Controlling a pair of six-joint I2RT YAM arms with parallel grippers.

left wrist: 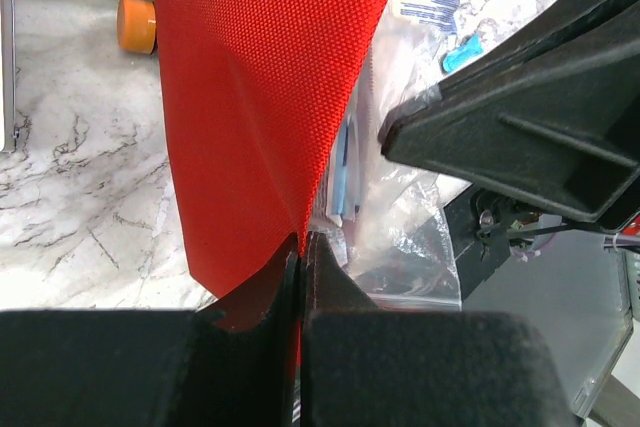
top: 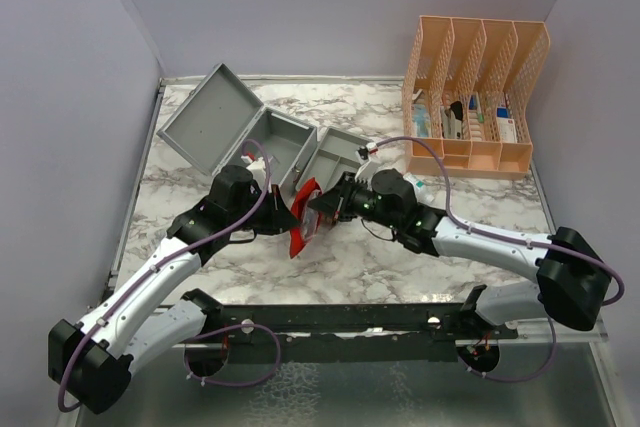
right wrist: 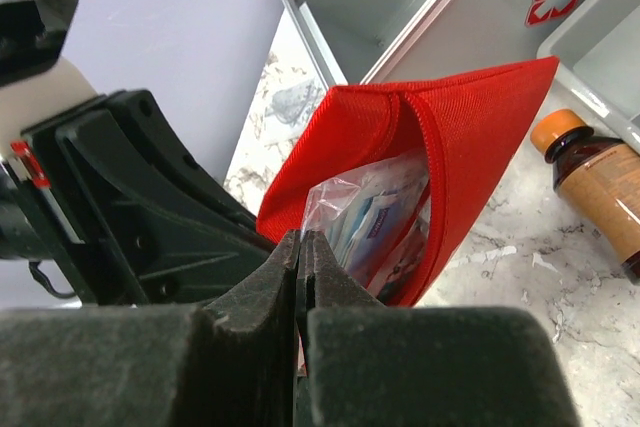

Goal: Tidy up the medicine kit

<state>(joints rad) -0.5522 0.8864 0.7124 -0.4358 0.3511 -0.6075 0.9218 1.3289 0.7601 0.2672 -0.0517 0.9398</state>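
Observation:
The medicine kit [top: 230, 127], a grey metal case, stands open at the back left with its lid up. It also shows in the right wrist view [right wrist: 420, 7]. Its grey inner tray [top: 335, 155] lies beside it. Between my arms hangs the red pouch [top: 303, 225], unzipped. My left gripper [top: 286, 217] is shut on the pouch's edge [left wrist: 260, 97]. My right gripper [top: 322, 209] is shut at the pouch's mouth on the corner of a clear plastic bag [right wrist: 370, 212] of supplies, which sticks out of the pouch [right wrist: 470, 137]. The bag also shows in the left wrist view [left wrist: 400, 217].
An amber bottle with an orange cap [right wrist: 590, 187] lies on the marble table by the tray; its cap shows in the left wrist view [left wrist: 137, 24]. A peach slotted organizer [top: 475, 97] with small packets stands at the back right.

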